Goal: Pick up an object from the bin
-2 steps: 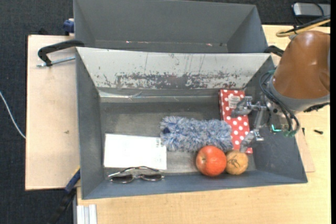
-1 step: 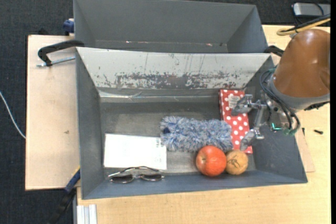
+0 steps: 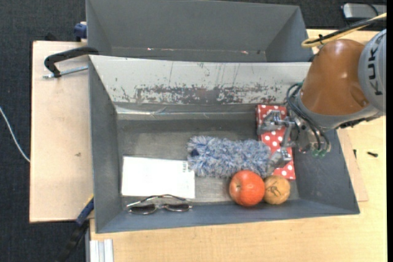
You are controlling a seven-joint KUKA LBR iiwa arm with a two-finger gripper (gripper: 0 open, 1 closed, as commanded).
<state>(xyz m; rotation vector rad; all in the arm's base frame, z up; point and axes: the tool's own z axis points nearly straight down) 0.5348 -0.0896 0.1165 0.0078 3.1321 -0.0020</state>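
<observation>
- The gripper (image 3: 284, 150) is down in the right part of the bin (image 3: 153, 135), directly over a red box (image 3: 268, 115) with white dots.
- How far it is open, and whether it has hold of anything, I cannot tell: its metal parts and cables hide that from above.
- The red box lies on the floor near the right wall. Its far end shows beyond the gripper and a near corner shows below it.
- Above the gripper, the arm's orange cover (image 3: 336, 80) hangs over the right rim.
- Just left of the gripper lies a fuzzy blue cloth (image 3: 226, 155), its right end touching the red box.
- In front of the gripper, near the front wall, sits an orange (image 3: 247, 188), with a smaller brown fruit (image 3: 277, 189) touching its right side.
- Further left, a white card (image 3: 158, 177) lies flat on the floor.
- Glasses (image 3: 159, 204) lie just in front of the card, against the front wall.
</observation>
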